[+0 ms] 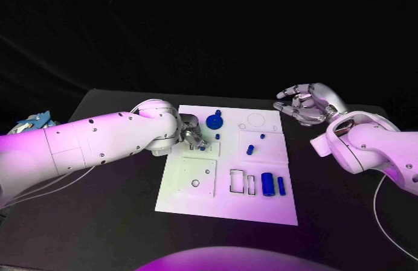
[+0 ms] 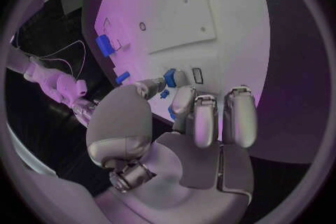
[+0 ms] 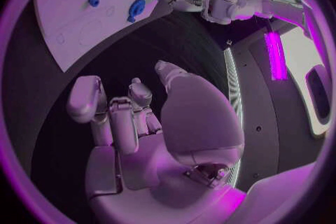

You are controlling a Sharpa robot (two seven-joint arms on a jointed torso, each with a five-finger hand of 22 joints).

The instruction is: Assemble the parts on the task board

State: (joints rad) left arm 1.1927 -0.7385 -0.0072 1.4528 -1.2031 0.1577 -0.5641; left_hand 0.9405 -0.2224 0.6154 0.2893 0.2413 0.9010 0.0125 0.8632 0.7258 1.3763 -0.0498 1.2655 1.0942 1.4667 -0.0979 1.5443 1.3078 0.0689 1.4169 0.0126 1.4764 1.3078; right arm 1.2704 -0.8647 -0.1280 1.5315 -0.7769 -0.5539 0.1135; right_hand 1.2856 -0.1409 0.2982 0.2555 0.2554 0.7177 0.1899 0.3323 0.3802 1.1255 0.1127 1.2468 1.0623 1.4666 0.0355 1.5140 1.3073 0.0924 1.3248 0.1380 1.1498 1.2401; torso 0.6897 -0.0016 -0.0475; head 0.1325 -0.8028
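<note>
black table (image 1: 113,223) is what you see under everything, dark all around. on it, in the middle, lies the white task board (image 1: 261,204).

nearest to you on the board are two blue cylinders (image 1: 274,185) lying side by side near the front right corner. just left of them are two thin slots outlined in black (image 1: 241,181). further left sits a raised square plate (image 1: 196,175) with a small round hole in it.

go a bit further back and you find a small blue peg (image 1: 250,149) in the middle of the board, with another little blue piece (image 1: 260,136) just behind it.

your left hand (image 1: 193,136) is over the left side of the board, behind the square plate. from its wrist camera you can see its fingertips (image 2: 183,102) bent down close around a small blue part (image 2: 170,77), with more blue bits just beside them. you cannot tell for sure if it is holding the part or only touching it.

just behind that hand stands a round blue gear (image 1: 214,123). a thin circle outline (image 1: 255,119) is drawn to its right.

your right hand (image 1: 305,105) is off the board, up above the table past the far right corner. its fingers (image 3: 119,117) are curled in loosely, with gaps between them, and nothing is in them.
</note>
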